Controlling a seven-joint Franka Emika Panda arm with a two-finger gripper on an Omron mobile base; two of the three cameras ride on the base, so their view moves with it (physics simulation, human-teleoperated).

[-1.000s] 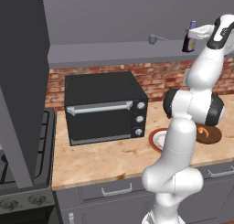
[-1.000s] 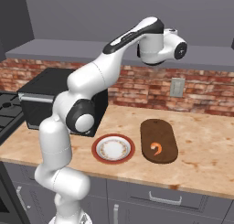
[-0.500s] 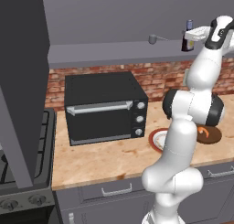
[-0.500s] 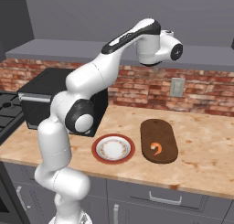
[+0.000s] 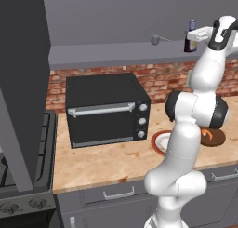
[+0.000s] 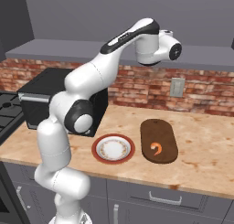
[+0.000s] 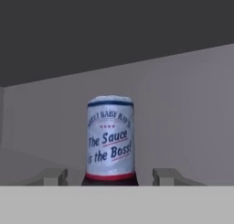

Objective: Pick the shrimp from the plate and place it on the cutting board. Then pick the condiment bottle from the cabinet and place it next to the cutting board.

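Claw (image 7: 109,177) flanks condiment bottle (image 7: 110,138); its lower body is cut off.

The robot's arm (image 6: 87,86) is a chain of smooth, glossy white segments with rounded, bulbous housings, joined by dark grey to black rings and round end caps at the joints. A black strip runs along the top of the upper link near the wrist, and the wrist housing ends in a white cylinder with a dark round face. The two fingertips (image 7: 52,176) are small, pale grey, blocky pieces.
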